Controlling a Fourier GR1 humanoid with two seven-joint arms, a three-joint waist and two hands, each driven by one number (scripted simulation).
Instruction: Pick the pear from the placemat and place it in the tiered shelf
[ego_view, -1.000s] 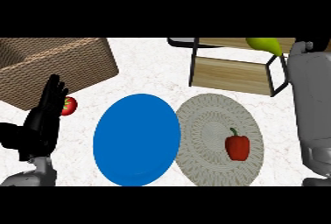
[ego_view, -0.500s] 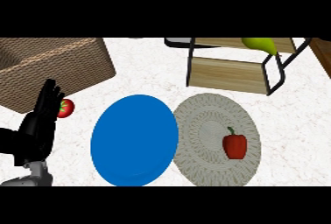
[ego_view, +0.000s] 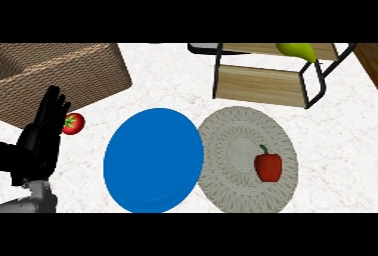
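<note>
The yellow-green pear (ego_view: 298, 50) lies on the upper level of the wooden tiered shelf (ego_view: 258, 82) with its black metal frame, at the top right. No hand touches it. The round woven placemat (ego_view: 229, 150) lies right of centre and carries a red bell pepper (ego_view: 268, 167). My left hand (ego_view: 40, 142) rests open at the left edge, fingers straight and pointing up. My right hand shows nowhere in the view.
A blue plate (ego_view: 153, 159) lies just left of the placemat, touching its edge. A red tomato (ego_view: 72, 123) sits beside my left hand's fingers. A wicker basket (ego_view: 55, 75) fills the top left corner.
My right forearm, seen at the right edge one second ago, has gone out of view. The pear stays on the shelf. The view has shifted slightly.
</note>
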